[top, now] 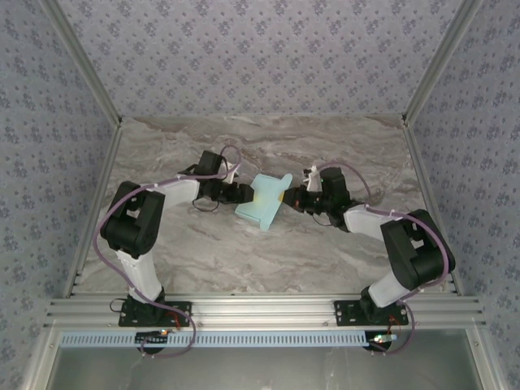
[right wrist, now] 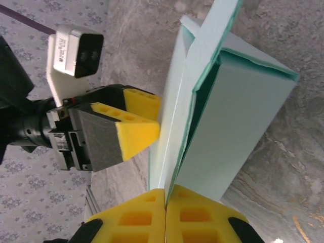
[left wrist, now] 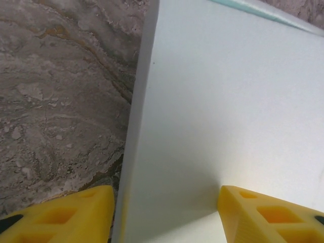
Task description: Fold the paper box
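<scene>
Grey-veined marble covers the table (top: 244,260), with flowered wallpaper (top: 260,57) on the walls around it.

The right claw (right wrist: 165,202) has its yellow fingers pressed together, pinching the thin bottom edge of one panel of the paper box (right wrist: 238,131). From that pinch the card rises in several pale turquoise panels that splay apart in a narrow V, with darker green along the cut edges.

The left claw (right wrist: 154,115) stands with its jaws parted, its fingertips against the pale outer face of the box. In its own wrist view the left claw (left wrist: 167,212) straddles a folded edge of the box (left wrist: 217,111), one finger over the white face and the other beside the fold, above bare marble. A white camera (right wrist: 76,50) sits on that wrist.

From above, the box (top: 262,201) hangs tilted near the middle of the table, between the left claw (top: 244,195) and the right claw (top: 286,197).
</scene>
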`<action>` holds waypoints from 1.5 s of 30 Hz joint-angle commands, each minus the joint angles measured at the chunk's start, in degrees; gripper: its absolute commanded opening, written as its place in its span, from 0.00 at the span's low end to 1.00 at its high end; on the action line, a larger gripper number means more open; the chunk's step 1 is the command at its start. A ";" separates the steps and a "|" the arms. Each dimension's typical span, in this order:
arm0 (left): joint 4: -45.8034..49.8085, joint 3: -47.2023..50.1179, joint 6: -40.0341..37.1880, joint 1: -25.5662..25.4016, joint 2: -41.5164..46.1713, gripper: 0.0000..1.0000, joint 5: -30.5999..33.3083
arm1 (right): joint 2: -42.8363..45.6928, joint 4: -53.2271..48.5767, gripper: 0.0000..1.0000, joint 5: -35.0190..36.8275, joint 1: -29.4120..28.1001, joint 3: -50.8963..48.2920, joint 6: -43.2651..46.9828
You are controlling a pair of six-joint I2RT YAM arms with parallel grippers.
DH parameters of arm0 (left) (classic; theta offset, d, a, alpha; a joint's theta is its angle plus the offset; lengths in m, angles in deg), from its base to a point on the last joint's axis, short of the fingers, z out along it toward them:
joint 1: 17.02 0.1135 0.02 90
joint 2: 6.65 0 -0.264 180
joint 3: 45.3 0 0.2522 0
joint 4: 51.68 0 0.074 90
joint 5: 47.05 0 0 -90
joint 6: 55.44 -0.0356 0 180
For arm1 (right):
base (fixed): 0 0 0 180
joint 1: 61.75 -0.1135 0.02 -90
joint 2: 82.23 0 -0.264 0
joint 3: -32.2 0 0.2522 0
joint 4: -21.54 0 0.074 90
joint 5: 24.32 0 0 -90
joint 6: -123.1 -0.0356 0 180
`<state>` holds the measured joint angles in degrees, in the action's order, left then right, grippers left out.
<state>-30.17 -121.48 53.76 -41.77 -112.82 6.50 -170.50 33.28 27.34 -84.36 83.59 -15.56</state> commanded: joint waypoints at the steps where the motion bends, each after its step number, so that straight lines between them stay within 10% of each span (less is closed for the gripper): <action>1: 0.95 -0.16 -0.22 -2.00 -1.56 0.60 -2.93 | 2.92 3.11 0.08 -2.26 -0.72 0.68 -0.02; 23: 0.38 -5.00 0.05 -6.23 -6.36 0.65 -3.22 | 4.96 -15.93 0.08 11.43 -3.12 4.82 0.75; 39: -3.34 6.70 2.52 -8.13 13.90 0.74 24.85 | 2.16 -18.11 0.07 16.92 -3.48 4.65 2.68; 45: -14.90 17.74 1.25 -14.93 26.95 0.83 26.32 | 1.83 -17.94 0.07 16.95 -3.58 4.84 2.83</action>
<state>-37.95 -106.94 55.59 -53.81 -90.03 30.39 -166.68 20.43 41.50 -87.36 88.66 -15.35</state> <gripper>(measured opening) 0.819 0.073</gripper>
